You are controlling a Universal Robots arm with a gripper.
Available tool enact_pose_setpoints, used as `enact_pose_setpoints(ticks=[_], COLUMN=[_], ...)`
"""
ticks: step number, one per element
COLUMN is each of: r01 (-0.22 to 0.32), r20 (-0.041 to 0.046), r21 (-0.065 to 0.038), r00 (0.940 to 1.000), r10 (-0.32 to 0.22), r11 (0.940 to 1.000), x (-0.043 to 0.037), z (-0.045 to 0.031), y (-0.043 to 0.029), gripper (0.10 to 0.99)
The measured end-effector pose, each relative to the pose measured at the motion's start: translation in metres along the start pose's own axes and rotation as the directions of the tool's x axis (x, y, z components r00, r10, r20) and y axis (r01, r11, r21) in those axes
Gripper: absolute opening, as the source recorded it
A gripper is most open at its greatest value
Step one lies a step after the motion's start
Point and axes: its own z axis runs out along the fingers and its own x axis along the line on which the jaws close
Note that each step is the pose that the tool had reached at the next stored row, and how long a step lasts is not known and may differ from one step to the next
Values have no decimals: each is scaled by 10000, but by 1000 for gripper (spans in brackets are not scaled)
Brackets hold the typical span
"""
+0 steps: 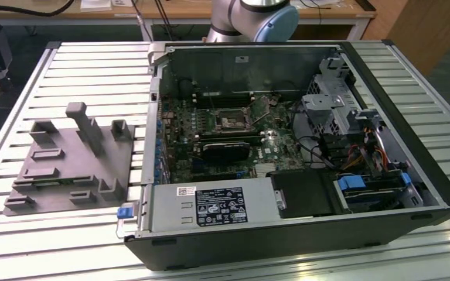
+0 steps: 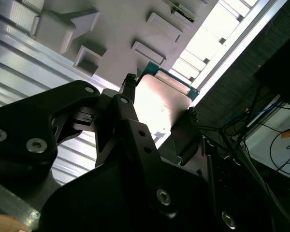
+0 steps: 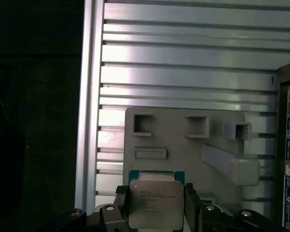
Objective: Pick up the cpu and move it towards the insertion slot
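The cpu (image 3: 155,203) is being grasped by the gripper (image 2: 160,96) — it is being pinched on two opposite edges between the fingers (image 3: 191,203), with its metal top turned flat toward the first wrist view. It is being carried clear of the grey fixture (image 3: 183,145), which is lying straight beyond the gripper on the desk (image 1: 92,70); nothing of the fixture is being touched, as far as can be judged.

The slot (image 1: 231,122) is sitting on the green board (image 1: 180,159) inside the open case (image 1: 412,193), on the exterior view's right of the fixture. From the gripper it is therefore lying off to the side — past the fixture's edge and over the case wall — and not underneath. The gap between cpu and slot is being judged as wide, with the gripper nearer the fixture than the board.
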Motion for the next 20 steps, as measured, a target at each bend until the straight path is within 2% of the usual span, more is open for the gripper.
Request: enact_pose_setpoints(ticks=[9, 20], r01=[0, 0], r20=[-1, -1], r21=[37, 62], r00=[10000, 10000], r10=[0, 0], r11=[10000, 10000], x=[0, -1], z=[-121, -351], y=[19, 44], gripper=[545, 545])
